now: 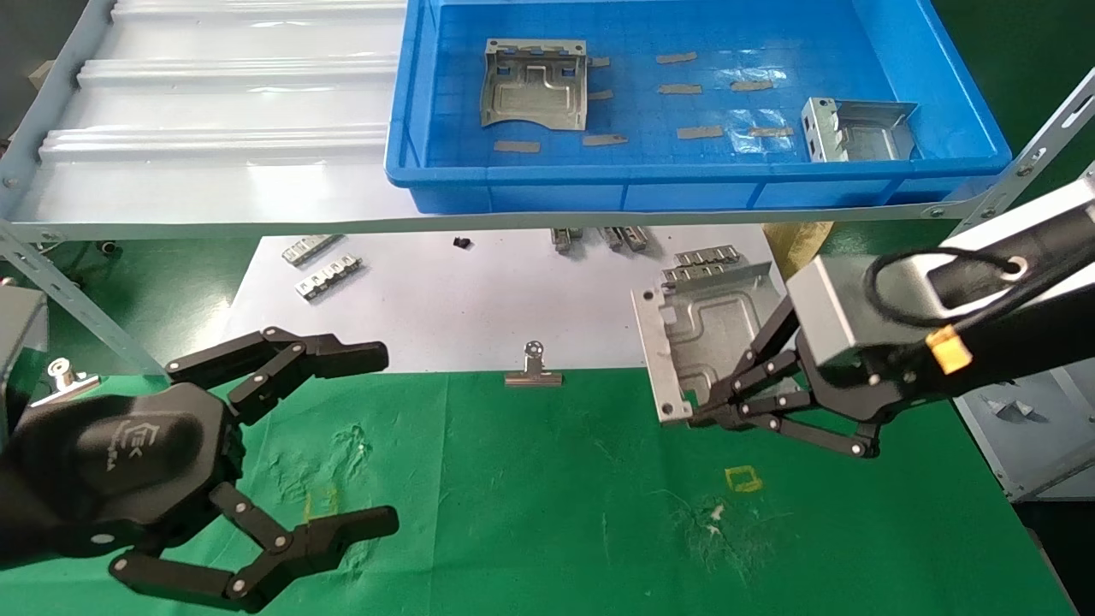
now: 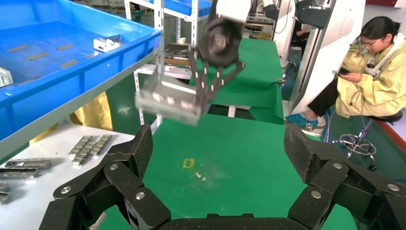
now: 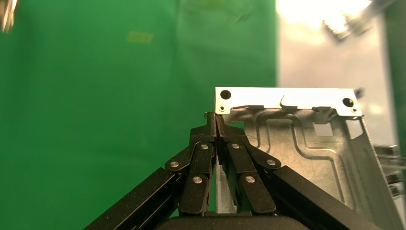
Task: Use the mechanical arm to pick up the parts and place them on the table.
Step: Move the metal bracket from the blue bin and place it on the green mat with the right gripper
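I have the left gripper (image 1: 376, 436) parked wide open over the table's (image 1: 547, 513) near-left corner, out of the way. Toward the right edge, my right gripper (image 1: 697, 417) pinches one flange of a metal plate (image 1: 710, 338), carrying it tilted, clear of the cloth, for setting down.

head view looking down over the green table (image 1: 547, 496); wrist views close behind each tool, sharing that table

Black linked fingers (image 1: 282, 359) with silver rivets, white logo on the palm, silver wrist box (image 1: 843, 312), black cable.
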Robot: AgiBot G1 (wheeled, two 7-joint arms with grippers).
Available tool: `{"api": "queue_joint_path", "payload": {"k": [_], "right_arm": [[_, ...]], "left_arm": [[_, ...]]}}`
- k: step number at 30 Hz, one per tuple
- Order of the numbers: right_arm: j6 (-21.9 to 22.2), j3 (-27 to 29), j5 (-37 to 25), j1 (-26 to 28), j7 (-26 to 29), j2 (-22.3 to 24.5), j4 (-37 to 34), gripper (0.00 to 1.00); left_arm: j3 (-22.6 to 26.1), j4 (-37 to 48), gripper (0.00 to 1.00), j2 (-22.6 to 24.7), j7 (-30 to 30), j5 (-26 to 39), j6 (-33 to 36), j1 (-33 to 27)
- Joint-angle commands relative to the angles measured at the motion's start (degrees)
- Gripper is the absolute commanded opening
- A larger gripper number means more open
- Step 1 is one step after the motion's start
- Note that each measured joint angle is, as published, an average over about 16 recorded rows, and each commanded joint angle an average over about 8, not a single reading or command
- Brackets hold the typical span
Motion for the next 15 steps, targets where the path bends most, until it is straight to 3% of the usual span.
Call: {"api": "queue_joint_path", "payload": {"k": [1, 8, 15], "right_arm": [[0.1, -2.7, -0.7, -0.3, -1.6, -0.7, -0.2, 0.0], [0.4, -10.3, -1.3, -3.2, -7.7, -4.4, -7.7, 0.0], [1.4, -13.1, 0.0, -7.3, -13.0, -7.2, -17.6, 0.0]], "left_arm": [[0.0, 0.0, 1.0, 0.0, 0.0, 0.0, 0.0, 0.0], [0.0, 0.0, 1.0, 0.0, 0.0, 0.0, 0.0, 0.0], [0.0, 0.0, 1.0, 0.0, 0.0, 0.0, 0.0, 0.0]]}}
